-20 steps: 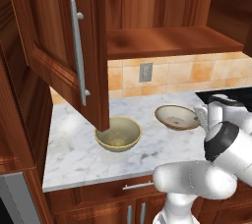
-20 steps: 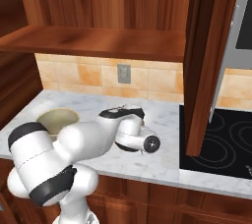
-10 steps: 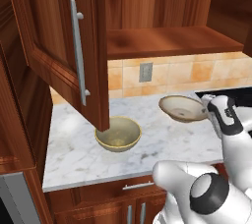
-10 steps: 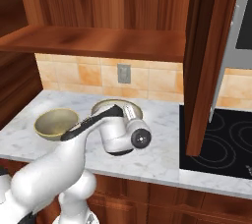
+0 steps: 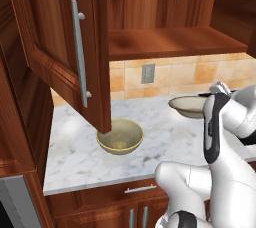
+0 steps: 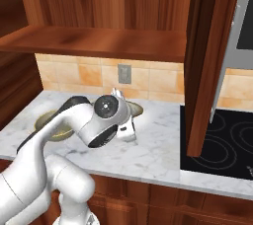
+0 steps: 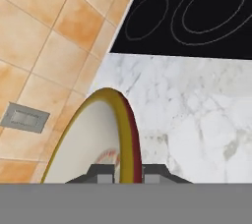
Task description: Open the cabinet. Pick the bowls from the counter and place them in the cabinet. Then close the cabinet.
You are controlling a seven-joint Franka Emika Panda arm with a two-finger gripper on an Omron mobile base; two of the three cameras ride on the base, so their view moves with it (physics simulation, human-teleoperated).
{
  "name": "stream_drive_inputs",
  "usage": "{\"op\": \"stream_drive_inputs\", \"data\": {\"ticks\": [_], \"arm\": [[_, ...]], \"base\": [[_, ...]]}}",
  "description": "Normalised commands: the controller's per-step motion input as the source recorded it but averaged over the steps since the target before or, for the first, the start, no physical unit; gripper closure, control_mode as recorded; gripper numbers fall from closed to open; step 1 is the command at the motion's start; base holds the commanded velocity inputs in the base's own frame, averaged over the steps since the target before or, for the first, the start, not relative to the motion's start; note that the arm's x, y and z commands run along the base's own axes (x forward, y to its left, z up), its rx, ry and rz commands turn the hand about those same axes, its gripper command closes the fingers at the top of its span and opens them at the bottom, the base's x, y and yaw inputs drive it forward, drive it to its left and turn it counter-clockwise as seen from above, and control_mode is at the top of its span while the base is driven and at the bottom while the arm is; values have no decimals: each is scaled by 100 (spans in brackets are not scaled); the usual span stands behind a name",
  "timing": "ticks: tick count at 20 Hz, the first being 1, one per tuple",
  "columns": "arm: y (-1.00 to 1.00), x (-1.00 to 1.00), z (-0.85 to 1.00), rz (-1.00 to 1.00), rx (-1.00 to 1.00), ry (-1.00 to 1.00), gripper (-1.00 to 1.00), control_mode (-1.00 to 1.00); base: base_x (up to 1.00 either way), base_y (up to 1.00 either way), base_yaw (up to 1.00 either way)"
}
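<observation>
The cabinet stands open, its left door [image 5: 75, 57] swung out, its right door [image 6: 207, 61] edge-on, and its wooden shelf [image 5: 170, 42] bare. My gripper [image 5: 209, 95] is shut on the rim of the shallow bowl [image 5: 189, 106], holding it a little above the counter [image 5: 80, 157] near the backsplash. In the hand view that bowl's tan-yellow rim [image 7: 125, 134] runs between the fingertips [image 7: 101, 173]. The deep olive-tan bowl [image 5: 120, 136] sits on the marble below the left door's corner. From the right, the arm partly hides it [image 6: 49, 120]; the shallow bowl [image 6: 136, 109] peeks out behind the hand.
A black stovetop [image 6: 222, 140] adjoins the counter on the right, under the right door. A wall outlet [image 5: 148, 73] is set in the orange tile backsplash. A tall wooden panel [image 5: 20, 122] bounds the counter's left end. Lower drawers with short handles [image 5: 140, 189] run below.
The arm has lifted and swung, and the shallow bowl has risen off the marble and shifted slightly right in the grip. The deep bowl has not moved.
</observation>
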Motion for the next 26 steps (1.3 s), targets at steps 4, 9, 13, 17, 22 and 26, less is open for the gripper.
{"op": "stream_drive_inputs", "data": {"ticks": [4,9,13,17,22,26], "arm": [[0,-86,83,-21,-17,-6,100,-100],[-10,-99,63,-13,-9,-27,100,-100],[0,-98,51,-2,-5,-36,100,-100],[2,-77,55,0,-1,-11,100,-100],[6,-53,64,-1,0,0,100,-100],[15,-17,58,-3,-4,0,100,-100]], "base": [[0,0,0],[0,0,0],[0,0,0],[0,0,0],[0,0,0],[0,0,0]]}}
